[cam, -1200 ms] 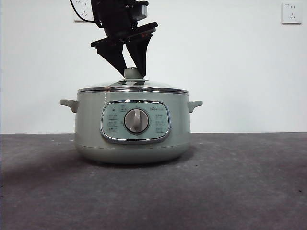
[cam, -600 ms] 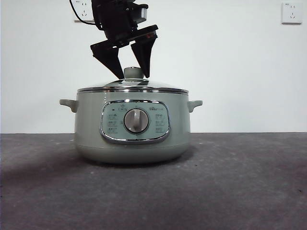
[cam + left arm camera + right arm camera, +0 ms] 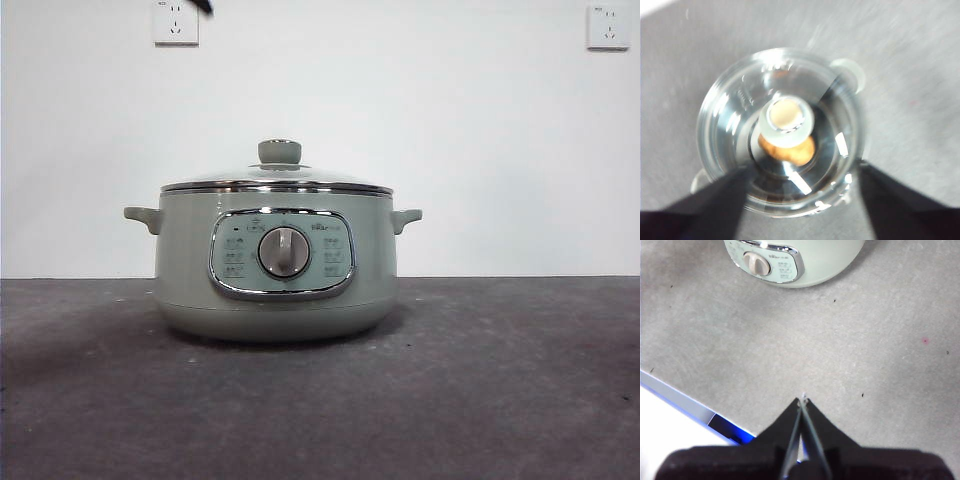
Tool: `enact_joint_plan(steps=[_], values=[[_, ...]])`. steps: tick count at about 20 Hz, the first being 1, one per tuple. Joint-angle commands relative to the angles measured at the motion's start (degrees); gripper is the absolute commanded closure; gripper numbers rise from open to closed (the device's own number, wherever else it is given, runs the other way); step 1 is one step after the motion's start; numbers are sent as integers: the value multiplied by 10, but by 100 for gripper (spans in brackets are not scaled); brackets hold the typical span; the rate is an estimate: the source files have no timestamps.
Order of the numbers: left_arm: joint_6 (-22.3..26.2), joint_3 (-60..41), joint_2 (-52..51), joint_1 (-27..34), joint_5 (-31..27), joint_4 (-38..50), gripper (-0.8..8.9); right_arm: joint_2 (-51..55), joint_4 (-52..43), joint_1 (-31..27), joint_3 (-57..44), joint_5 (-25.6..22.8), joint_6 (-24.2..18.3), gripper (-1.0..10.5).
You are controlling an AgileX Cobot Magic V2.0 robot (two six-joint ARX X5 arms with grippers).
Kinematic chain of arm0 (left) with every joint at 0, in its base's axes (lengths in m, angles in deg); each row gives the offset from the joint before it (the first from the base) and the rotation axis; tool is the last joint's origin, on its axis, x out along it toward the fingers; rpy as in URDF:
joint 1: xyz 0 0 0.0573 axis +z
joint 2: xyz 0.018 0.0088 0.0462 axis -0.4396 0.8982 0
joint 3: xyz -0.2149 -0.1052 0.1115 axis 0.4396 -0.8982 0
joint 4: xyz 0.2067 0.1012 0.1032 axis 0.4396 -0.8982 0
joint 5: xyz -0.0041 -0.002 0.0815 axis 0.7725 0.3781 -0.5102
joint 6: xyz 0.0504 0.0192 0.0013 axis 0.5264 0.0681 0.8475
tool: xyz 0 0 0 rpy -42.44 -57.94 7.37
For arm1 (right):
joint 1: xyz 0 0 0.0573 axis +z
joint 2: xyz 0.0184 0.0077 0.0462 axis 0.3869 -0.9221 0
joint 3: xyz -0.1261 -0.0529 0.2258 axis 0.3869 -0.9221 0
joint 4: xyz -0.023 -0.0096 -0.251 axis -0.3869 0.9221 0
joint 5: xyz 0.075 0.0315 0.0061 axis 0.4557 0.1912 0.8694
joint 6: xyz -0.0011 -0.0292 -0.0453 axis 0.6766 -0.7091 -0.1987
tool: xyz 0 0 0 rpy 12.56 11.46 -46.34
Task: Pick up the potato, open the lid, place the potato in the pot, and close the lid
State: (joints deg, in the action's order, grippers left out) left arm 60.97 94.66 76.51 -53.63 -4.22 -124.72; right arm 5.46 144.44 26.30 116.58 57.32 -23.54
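The pot (image 3: 276, 265) sits on a dark grey table (image 3: 500, 380) before a white wall (image 3: 480, 130).

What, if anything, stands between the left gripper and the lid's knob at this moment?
Nothing visible does. The left gripper hangs open above and to the left of the knob of the lid, which sits closed on the pot over the potato.

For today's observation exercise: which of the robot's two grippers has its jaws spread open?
The left gripper, high above the lid; its jaws stand wide apart. The right gripper, over bare table, has jaws pressed together.
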Motion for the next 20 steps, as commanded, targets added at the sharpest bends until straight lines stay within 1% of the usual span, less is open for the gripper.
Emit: enact_joint_plan(steps=[1, 5, 9, 14, 15, 16, 20], values=[[3, -2, -49, 1, 4, 2, 816, 0, -3, 1, -5, -1, -2, 948], [0, -2, -123, 1, 5, 2, 816, 0, -3, 1, -5, -1, -2, 948], [0, -2, -170, 1, 4, 2, 815, 0, -3, 1, -5, -1, -2, 948], [0, -2, -178, 1, 4, 2, 815, 0, -3, 1, -5, -1, -2, 948], [6, -2, -176, 1, 4, 2, 816, 0, -3, 1, -5, -1, -2, 947], [33, -2, -174, 2, 1, 2, 815, 0, -3, 1, -5, -3, -2, 947], [24, -4, -188, 4, 4, 0, 815, 0, -3, 1, -5, -20, -2, 947]])
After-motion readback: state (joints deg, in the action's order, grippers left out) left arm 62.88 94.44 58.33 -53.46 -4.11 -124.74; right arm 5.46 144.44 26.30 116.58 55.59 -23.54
